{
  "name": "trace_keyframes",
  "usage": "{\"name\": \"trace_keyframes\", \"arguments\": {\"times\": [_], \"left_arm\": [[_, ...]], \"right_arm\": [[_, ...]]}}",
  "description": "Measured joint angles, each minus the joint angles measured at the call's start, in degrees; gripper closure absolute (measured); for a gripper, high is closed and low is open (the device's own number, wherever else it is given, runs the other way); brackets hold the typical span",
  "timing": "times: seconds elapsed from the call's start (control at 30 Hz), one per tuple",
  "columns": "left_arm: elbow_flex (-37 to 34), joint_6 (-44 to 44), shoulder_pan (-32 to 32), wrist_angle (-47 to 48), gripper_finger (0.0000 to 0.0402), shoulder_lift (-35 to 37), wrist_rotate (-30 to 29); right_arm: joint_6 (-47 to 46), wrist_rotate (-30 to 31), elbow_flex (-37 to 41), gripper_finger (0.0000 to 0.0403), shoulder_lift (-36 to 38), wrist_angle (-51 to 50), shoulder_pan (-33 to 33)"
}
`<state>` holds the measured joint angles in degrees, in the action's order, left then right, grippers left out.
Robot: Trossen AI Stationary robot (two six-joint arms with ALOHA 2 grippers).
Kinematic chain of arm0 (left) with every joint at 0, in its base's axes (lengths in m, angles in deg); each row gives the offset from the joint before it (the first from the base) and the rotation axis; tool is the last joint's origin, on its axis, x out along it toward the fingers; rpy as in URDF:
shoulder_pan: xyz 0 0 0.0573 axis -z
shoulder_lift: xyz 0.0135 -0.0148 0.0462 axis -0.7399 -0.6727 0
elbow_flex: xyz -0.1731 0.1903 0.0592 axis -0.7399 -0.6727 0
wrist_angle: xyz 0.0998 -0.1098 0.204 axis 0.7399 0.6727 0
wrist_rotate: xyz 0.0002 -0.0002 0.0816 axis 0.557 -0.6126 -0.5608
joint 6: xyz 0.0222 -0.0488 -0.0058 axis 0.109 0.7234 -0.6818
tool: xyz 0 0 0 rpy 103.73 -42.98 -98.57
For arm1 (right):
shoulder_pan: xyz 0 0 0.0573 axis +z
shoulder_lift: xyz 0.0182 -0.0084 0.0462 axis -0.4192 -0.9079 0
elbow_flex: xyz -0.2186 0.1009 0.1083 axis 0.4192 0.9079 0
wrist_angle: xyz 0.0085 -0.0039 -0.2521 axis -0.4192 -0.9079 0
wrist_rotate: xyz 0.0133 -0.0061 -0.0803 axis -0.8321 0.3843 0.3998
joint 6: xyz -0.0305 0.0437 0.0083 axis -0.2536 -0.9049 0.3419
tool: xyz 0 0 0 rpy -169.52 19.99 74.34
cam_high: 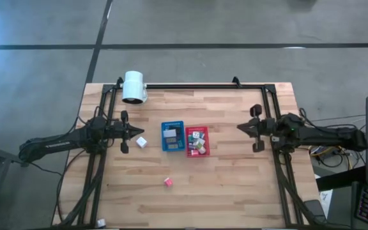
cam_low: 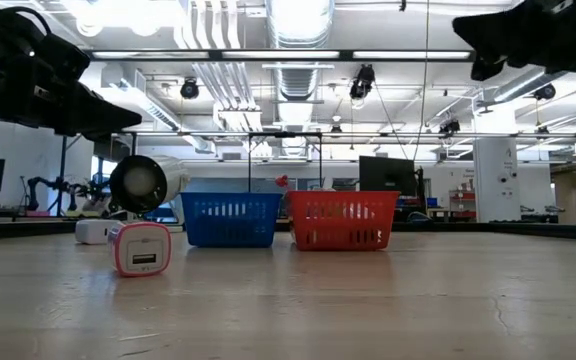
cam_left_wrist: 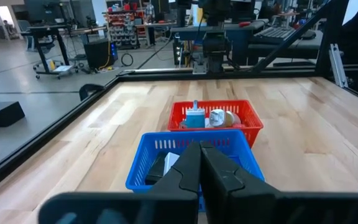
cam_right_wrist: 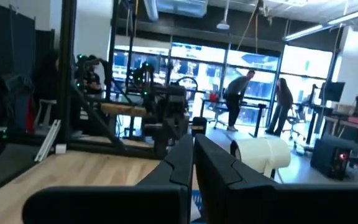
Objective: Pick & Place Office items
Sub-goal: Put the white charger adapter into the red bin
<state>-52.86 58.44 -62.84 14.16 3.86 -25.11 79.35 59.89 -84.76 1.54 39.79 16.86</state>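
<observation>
Office items lie in two trays at the table's middle: a blue tray (cam_high: 172,136) with dark flat pieces and a red tray (cam_high: 197,140) with small cubes (cam_left_wrist: 196,117). A white cube (cam_high: 141,142) rests on the wood beside the blue tray, and a pink cube (cam_high: 168,182) lies nearer the front edge. My left gripper (cam_high: 136,132) hovers shut and empty just left of the white cube, pointing at the trays (cam_left_wrist: 199,155). My right gripper (cam_high: 239,127) is shut and empty, raised to the right of the red tray (cam_right_wrist: 192,149).
A big white cylinder (cam_high: 134,87) lies at the table's far left side. A black frame (cam_high: 190,85) runs along the far edge and both sides. Another small white item (cam_high: 100,222) sits at the front left corner. Two people (cam_right_wrist: 238,99) stand in the room beyond.
</observation>
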Motion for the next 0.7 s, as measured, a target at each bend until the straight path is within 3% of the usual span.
{"name": "trace_keyframes", "arguments": {"times": [0.37,0.7], "left_arm": [[0.0,0.3,0.0,0.1,0.039,0.0,0.0],[0.0,-0.2,0.0,0.2,0.0395,0.0,0.0]], "right_arm": [[-1.9,0.6,-0.4,0.0394,15.2,-17.1,0.0],[-0.3,0.7,3.2,0.0394,18.8,-17.5,0.0]]}}
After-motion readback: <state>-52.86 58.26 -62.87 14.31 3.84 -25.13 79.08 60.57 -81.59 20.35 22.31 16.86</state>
